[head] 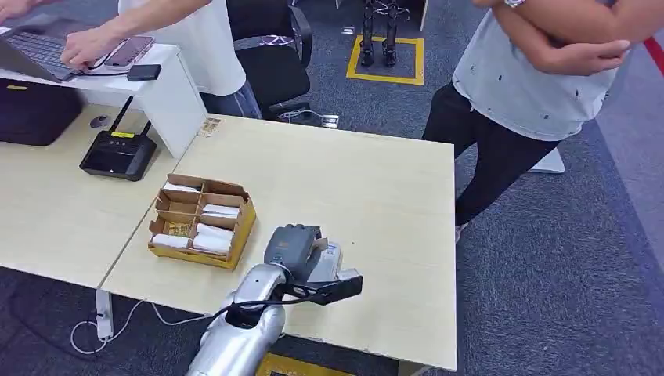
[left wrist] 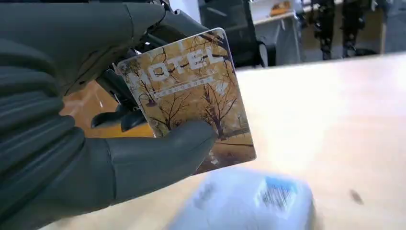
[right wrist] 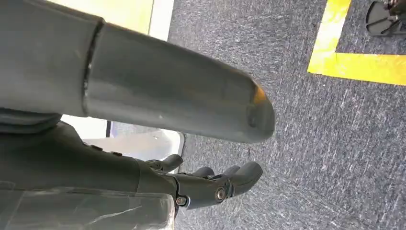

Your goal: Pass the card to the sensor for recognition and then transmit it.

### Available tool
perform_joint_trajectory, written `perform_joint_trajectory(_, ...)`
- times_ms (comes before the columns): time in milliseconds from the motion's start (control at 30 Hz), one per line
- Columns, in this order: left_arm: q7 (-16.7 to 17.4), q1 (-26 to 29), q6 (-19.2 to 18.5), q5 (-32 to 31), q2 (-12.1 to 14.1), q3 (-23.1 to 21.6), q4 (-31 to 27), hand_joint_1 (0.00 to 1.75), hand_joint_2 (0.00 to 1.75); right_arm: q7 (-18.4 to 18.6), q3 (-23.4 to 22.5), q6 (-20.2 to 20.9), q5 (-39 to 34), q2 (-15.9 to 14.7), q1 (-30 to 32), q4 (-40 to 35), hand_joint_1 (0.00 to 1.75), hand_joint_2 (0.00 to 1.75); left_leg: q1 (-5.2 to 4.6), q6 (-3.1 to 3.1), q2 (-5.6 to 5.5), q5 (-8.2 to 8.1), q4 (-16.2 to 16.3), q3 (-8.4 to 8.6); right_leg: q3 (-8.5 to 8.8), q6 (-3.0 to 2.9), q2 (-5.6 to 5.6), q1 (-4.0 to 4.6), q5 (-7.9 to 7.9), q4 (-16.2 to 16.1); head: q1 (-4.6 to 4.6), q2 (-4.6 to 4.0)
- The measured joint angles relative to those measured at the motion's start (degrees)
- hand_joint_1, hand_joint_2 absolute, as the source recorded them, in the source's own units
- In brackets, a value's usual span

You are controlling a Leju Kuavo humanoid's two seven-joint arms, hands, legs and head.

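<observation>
My left hand (left wrist: 86, 139) pinches a hotel card (left wrist: 191, 96) between thumb and fingers; the card bears autumn trees and the word HOTEL. It hangs tilted just above a white sensor box (left wrist: 249, 201) with a blue label, lying blurred on the table. In the head view the left hand (head: 294, 249) hovers over the white sensor (head: 329, 262) near the front edge of the light wooden table (head: 376, 196). My right hand (right wrist: 201, 143) hangs beside the body above the carpet, its thumb apart from the fingers and nothing in it.
A cardboard box (head: 202, 221) with compartments of white cards stands left of the hand. A black device with antennas (head: 119, 153) sits at the back left. One person (head: 532, 86) stands beyond the table's right edge, another works at a laptop (head: 39, 51).
</observation>
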Motion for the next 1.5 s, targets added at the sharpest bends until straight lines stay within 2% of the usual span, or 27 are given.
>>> perform_joint_trajectory(200,0.3,-3.3,-1.7,0.0,1.1,3.2,-4.5,1.75,1.75,-0.2,0.1,0.0,0.0,-0.1,0.0,0.1,0.0,0.0,0.01,-0.01,0.0,0.01,0.0,0.0,0.0,0.0,0.0,0.01,0.0,0.0,-0.02,0.0)
perform_joint_trajectory(267,2.0,-5.5,-2.7,0.0,2.4,4.7,-5.6,1.75,1.75,-0.2,0.5,0.2,0.0,-0.2,0.0,0.2,0.0,0.0,0.01,-0.02,0.0,0.01,0.0,0.0,0.0,0.0,0.0,0.01,0.0,0.0,-0.02,0.0)
perform_joint_trajectory(367,6.9,-9.5,-4.5,0.0,6.4,5.1,-6.1,1.75,1.75,-0.3,1.2,0.2,0.0,-0.4,0.0,0.3,0.0,0.0,0.03,-0.03,0.01,0.02,0.0,0.02,-0.01,-0.01,0.01,0.02,0.01,0.0,-0.02,0.0)
perform_joint_trajectory(433,10.5,-12.5,-5.7,0.0,10.0,5.1,-6.1,1.75,1.75,-0.4,1.5,0.3,0.0,-0.5,0.0,0.4,0.0,0.0,0.04,-0.07,0.01,0.05,0.0,0.04,-0.01,-0.02,0.02,0.04,0.01,0.0,-0.02,0.0)
perform_joint_trajectory(533,14.2,-16.6,-7.0,0.0,14.5,4.9,-4.9,1.75,1.75,-0.4,2.3,0.5,0.0,-0.6,0.0,0.5,0.0,0.0,0.05,-0.08,0.02,0.07,0.0,0.04,-0.02,-0.02,0.04,0.05,0.01,0.0,-0.02,0.0)
perform_joint_trajectory(700,18.7,-21.2,-7.4,0.0,20.1,3.3,-1.0,1.75,1.75,-0.5,2.9,0.6,0.0,-0.6,0.0,0.5,0.0,0.0,0.04,-0.08,0.03,0.06,0.0,0.03,-0.02,-0.02,0.05,0.04,0.01,0.0,-0.02,0.0)
perform_joint_trajectory(833,20.0,-23.8,-7.6,0.0,22.9,2.7,2.7,1.75,1.75,-0.2,3.5,0.6,0.0,-0.7,0.0,0.5,0.0,0.0,0.02,-0.08,0.09,0.06,0.0,0.03,-0.02,-0.02,0.1,0.03,0.02,0.0,-0.02,0.0)
perform_joint_trajectory(1167,22.0,-27.3,-8.5,0.0,25.3,1.6,7.9,1.75,1.75,-0.2,4.1,0.6,0.0,-1.0,-0.1,0.6,0.0,0.0,0.03,-0.08,0.05,0.06,0.0,0.03,-0.03,-0.02,0.09,0.02,0.02,0.0,-0.02,0.0)
perform_joint_trajectory(1333,22.2,-30.1,-8.2,0.0,25.6,0.8,11.4,1.75,1.75,-0.2,4.1,1.0,0.0,-1.1,-0.1,0.7,0.0,0.0,0.03,-0.08,0.07,0.06,0.0,0.03,-0.03,-0.03,0.09,0.03,0.02,0.0,-0.02,0.0)
perform_joint_trajectory(1500,21.0,-31.9,-7.7,0.0,25.0,0.4,13.2,1.75,1.75,-0.2,4.1,1.0,0.0,-1.2,-0.1,0.8,0.0,0.0,0.02,-0.08,0.06,0.06,0.0,0.03,-0.03,-0.03,0.09,0.03,0.02,0.0,0.0,0.0)
